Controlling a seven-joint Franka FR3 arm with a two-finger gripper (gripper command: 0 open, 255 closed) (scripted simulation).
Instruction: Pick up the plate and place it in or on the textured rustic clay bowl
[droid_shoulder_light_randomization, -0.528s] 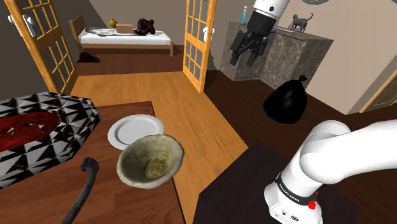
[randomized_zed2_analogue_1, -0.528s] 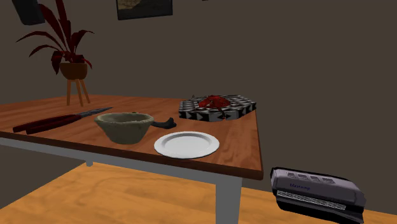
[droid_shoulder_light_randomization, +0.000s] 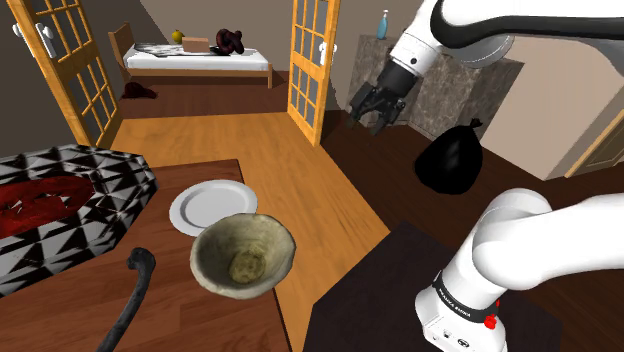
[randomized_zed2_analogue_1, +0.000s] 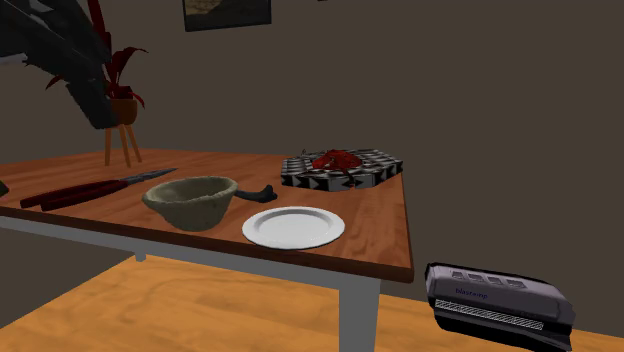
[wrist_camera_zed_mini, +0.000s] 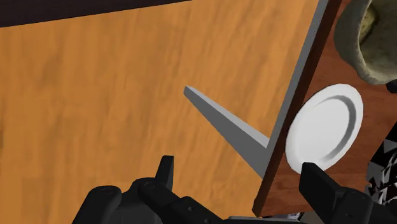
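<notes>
One wooden table (randomized_zed2_analogue_1: 385, 235) carries the tray, bowl and plate. The black-and-white patterned tray (randomized_zed2_analogue_1: 345, 172) holds a dark red object (randomized_zed2_analogue_1: 335, 159). The rough, greenish-brown bowl (droid_shoulder_light_randomization: 243, 256) stands upright and seems empty; a pale mottled patch on its floor may be mere texture. The white plate (droid_shoulder_light_randomization: 205, 203) lies flat just beside the bowl, near the table's edge. It probably handles as light, stiff, smooth and breakable, and is best pinched across the rim nearest that edge. The hand (droid_shoulder_light_randomization: 378, 112) hangs well clear of the table, above the floor, its fingers apart and empty.
</notes>
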